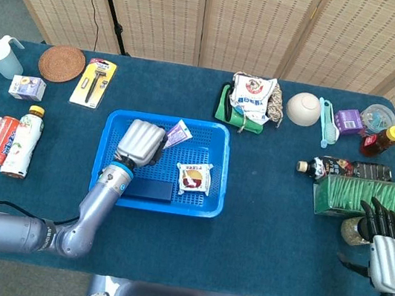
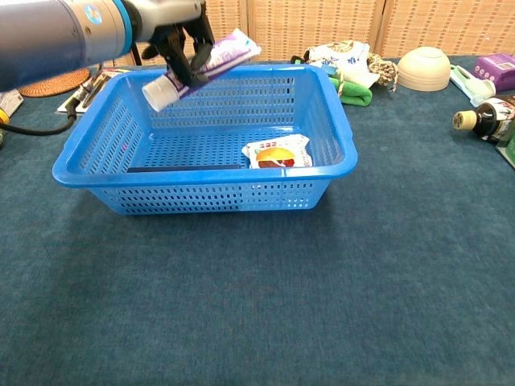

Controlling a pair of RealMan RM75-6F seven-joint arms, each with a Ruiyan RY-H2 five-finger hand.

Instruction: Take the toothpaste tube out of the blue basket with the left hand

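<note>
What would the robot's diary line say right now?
left hand: holds toothpaste tube | tube: above blue basket | right hand: open

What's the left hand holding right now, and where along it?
The left hand grips the toothpaste tube around its middle, nearer the white cap; the flat tail sticks out free, above the blue basket.

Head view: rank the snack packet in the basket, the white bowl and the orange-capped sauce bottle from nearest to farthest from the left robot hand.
1. Snack packet: in the blue basket, just right of the left robot hand.
2. White bowl: back of the table, right of centre.
3. Sauce bottle: far right edge.
</note>
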